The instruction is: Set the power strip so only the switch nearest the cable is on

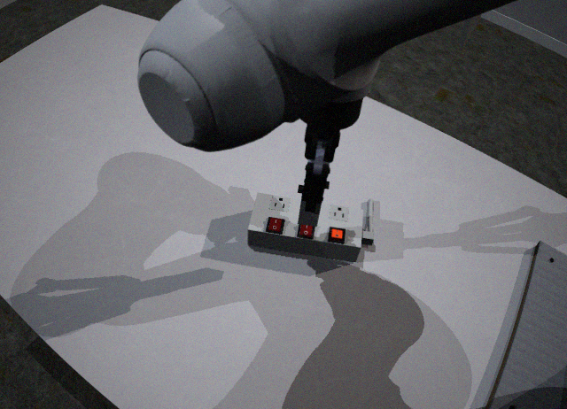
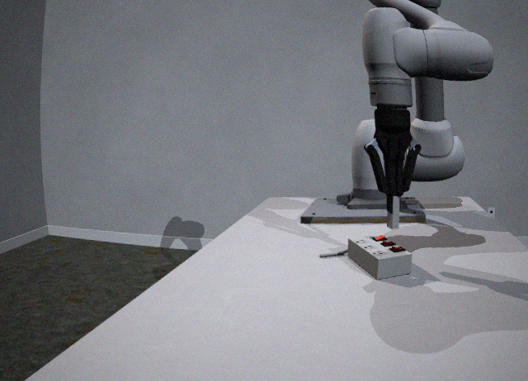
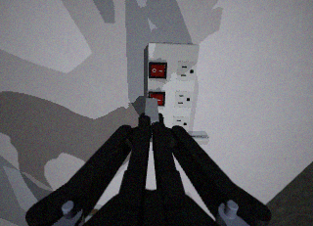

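Lying flat and right way up on the white table (image 2: 213, 308), the power strip (image 1: 306, 233) is the landmark for everything else. Its short grey cable stub (image 1: 368, 221) juts from one end. Along its top run three red rocker switches: the switch nearest the cable (image 1: 336, 234) glows bright orange-red, while the middle switch (image 1: 306, 231) and the far switch (image 1: 275, 225) look darker red. Beside the switches, on the strip's other long edge, sits a row of sockets (image 1: 339, 212).

Above the strip hangs the gripper (image 2: 393, 217), its fingers pressed together with nothing between them. In the exterior view the closed tip is clear of the strip's top, with a gap showing beneath it. From the top view it lines up over the middle switch; the wrist view shows the fingertips just below that switch in the picture.

Behind the strip, the arm's base plate (image 2: 315, 216) rests on the table.
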Available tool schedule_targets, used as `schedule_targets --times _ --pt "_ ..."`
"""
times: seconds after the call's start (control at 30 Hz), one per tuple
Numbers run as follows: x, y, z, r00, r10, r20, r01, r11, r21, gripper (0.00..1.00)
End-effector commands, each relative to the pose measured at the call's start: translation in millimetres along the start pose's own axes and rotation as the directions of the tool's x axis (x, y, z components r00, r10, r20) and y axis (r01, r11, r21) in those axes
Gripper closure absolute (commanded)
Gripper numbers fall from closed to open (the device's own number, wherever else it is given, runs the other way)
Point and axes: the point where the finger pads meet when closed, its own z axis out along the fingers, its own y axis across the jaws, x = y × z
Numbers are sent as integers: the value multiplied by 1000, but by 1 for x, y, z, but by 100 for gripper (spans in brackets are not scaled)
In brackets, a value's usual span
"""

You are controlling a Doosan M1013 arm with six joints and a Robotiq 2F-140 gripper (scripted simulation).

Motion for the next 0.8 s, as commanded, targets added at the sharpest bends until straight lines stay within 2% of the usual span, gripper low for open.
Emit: schedule_targets --times 0.0,0.7,0.73,0.77 --pt "0 0 -6 1000 0 0 0 1000 0 100" --pt "0 0 -8 1000 0 0 0 1000 0 100" --pt "0 0 -8 1000 0 0 0 1000 0 0" --pt "0 0 -8 1000 0 0 0 1000 0 0"
